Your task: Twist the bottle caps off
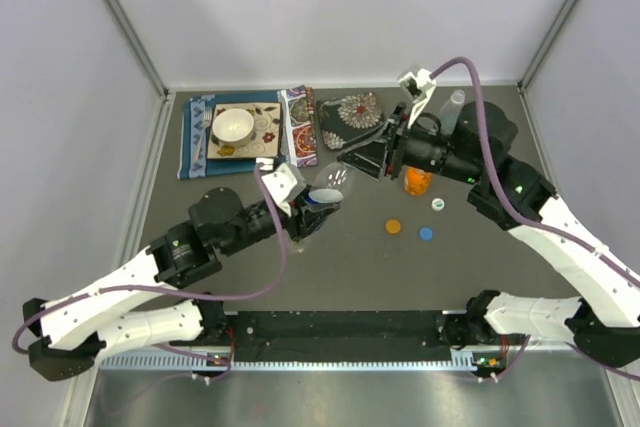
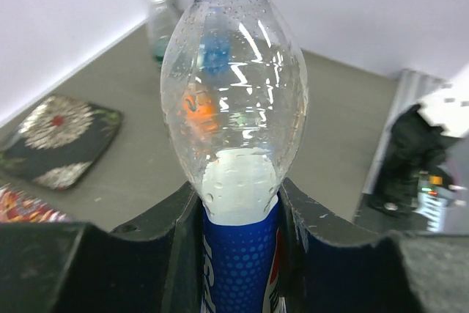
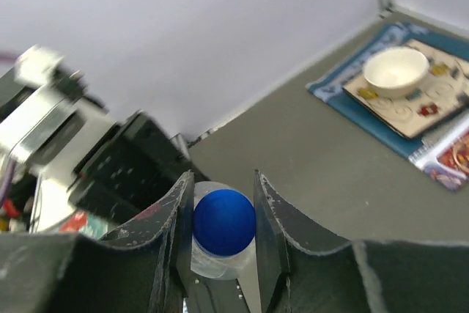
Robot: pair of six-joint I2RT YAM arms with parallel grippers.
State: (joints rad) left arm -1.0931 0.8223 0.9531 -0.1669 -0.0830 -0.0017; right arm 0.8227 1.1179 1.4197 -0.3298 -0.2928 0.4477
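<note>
My left gripper is shut on the clear bottle with the blue-red label, gripping its labelled body and holding it tilted above the table. My right gripper is shut on that bottle's blue cap, one finger on each side. The short orange-filled bottle stands under my right wrist without a cap. Another clear bottle stands at the back right; it also shows in the left wrist view. A fourth bottle shows through the held bottle in the left wrist view.
Three loose caps lie on the table: orange, blue and white. A blue placemat with a white bowl, a patterned cloth and a dark floral mat lie along the back.
</note>
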